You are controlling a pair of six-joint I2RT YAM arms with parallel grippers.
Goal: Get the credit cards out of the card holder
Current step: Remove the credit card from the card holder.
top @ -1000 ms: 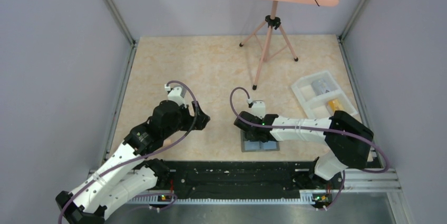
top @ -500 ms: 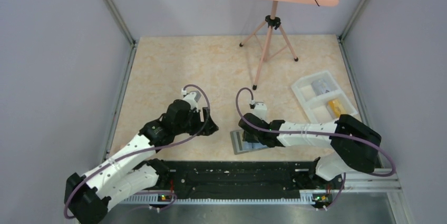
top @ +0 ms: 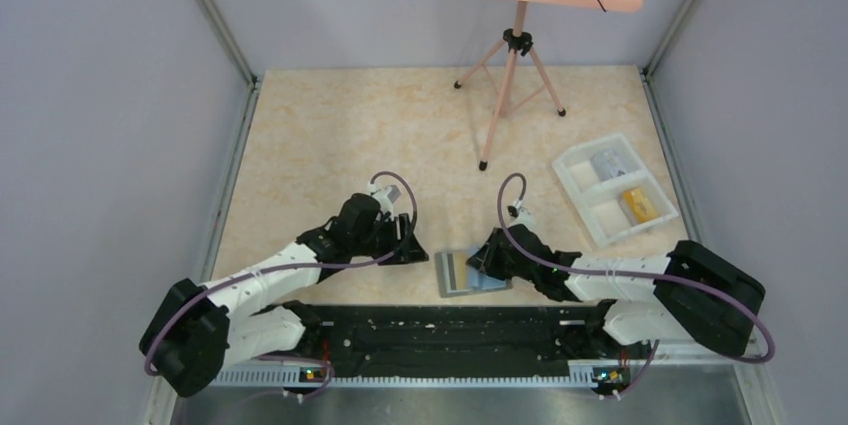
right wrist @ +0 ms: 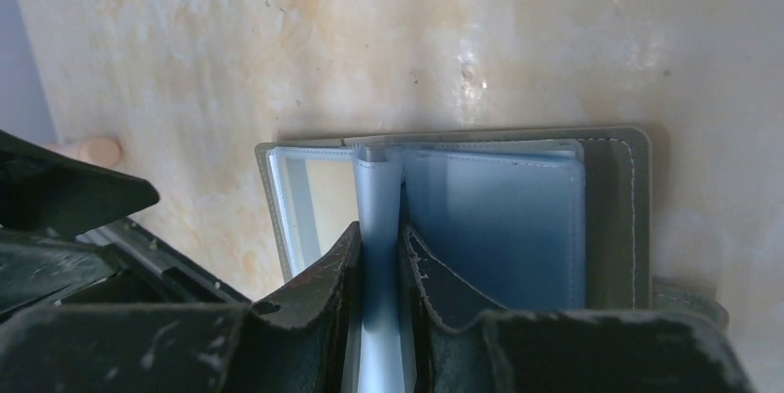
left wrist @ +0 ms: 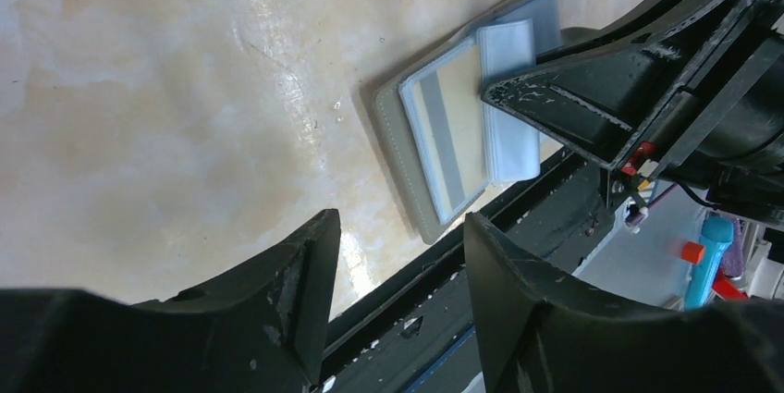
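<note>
The dark grey card holder (top: 462, 274) lies open on the table near the front edge. My right gripper (top: 488, 259) is shut on one pale blue-grey pocket leaf (right wrist: 377, 208) and holds it upright over the holder (right wrist: 610, 217). A tan card (left wrist: 455, 134) with a grey stripe sits in the pocket left of that leaf, and it also shows in the right wrist view (right wrist: 325, 199). My left gripper (top: 416, 246) is open and empty, low over the table just left of the holder (left wrist: 407, 171). A yellow-orange card (top: 641, 205) and a pale grey one (top: 607, 163) lie in the tray.
A white compartmented tray (top: 585, 177) stands at the right. A pink tripod stand (top: 508, 65) stands at the back middle. The black base rail (top: 450, 330) runs just in front of the holder's near edge. Grey walls close in both sides.
My left arm has swung right and down to beside the holder. My right arm has turned its gripper nearly on the spot, and the holder has shifted a little left.
</note>
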